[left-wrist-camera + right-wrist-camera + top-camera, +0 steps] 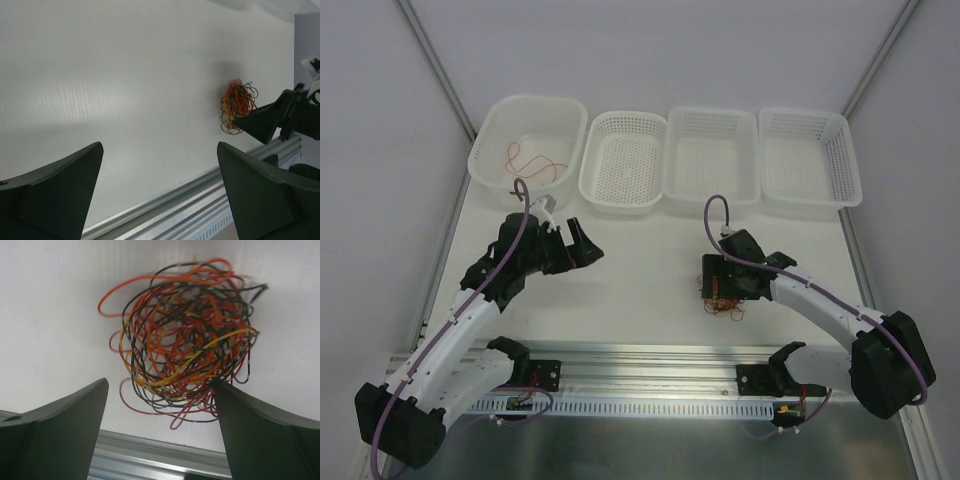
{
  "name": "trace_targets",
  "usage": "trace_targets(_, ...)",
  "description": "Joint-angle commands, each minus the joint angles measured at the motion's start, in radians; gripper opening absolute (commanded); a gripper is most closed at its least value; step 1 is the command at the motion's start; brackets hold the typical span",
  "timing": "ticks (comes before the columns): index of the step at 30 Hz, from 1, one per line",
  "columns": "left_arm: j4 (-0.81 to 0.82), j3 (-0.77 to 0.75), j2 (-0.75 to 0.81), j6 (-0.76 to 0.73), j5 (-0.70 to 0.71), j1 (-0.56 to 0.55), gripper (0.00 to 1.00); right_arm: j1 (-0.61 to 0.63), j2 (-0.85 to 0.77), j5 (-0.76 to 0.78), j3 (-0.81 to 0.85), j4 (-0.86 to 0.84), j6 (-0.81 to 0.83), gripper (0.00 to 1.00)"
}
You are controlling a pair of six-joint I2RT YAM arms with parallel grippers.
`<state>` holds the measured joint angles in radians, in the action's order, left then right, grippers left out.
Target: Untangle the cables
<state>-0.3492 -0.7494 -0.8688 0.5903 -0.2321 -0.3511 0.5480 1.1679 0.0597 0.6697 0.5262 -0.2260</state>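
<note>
White surface [640,250] between plain white walls, with a metal rail [650,352] along the near edge. At the far left, a plastic tub [535,101] with one loose red strand [532,158] inside, well apart from the rest. In front of the tub, the left end effector [582,245]: fingers spread wide, nothing between them, over bare surface, facing the tangle from a distance. Further right along the far edge, three mesh baskets [712,112], seemingly with nothing in them.

Right of centre and near the rail, the cables [187,335]: a tight ball of red, orange, yellow and black wire lying on the surface. Low over it, the right end effector [162,385], also wide open and gripping nothing, with the near side of the ball between the fingertips and one finger apparently touching the outer loops.

Probably the step of picking out the next strand. Next move: to close on a single outer loop only, perhaps the orange one at the ball's edge, and to pull slowly. In the way: many crossed loops, so a risk of lifting the whole ball. Likely need of the left arm to hold the ball down.
</note>
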Motion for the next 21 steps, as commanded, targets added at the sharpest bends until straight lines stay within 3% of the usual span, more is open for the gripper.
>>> trace_targets(1,0.016,0.079,0.079,0.126,0.002,-0.064,0.99,0.085,0.051,-0.052,0.021,-0.127,-0.099,0.89)
trace_targets(8,0.018,0.124,0.033,0.198,0.063,-0.216,0.99,0.239,0.127,0.026,0.129,-0.094,-0.075,0.85)
trace_targets(16,0.039,0.006,-0.191,0.232,0.181,-0.409,0.99,0.224,-0.01,0.241,0.133,0.017,-0.056,0.75)
trace_targets(21,0.056,-0.128,-0.367,0.249,0.211,-0.489,0.98,0.149,-0.03,0.229,0.137,0.031,0.017,0.63)
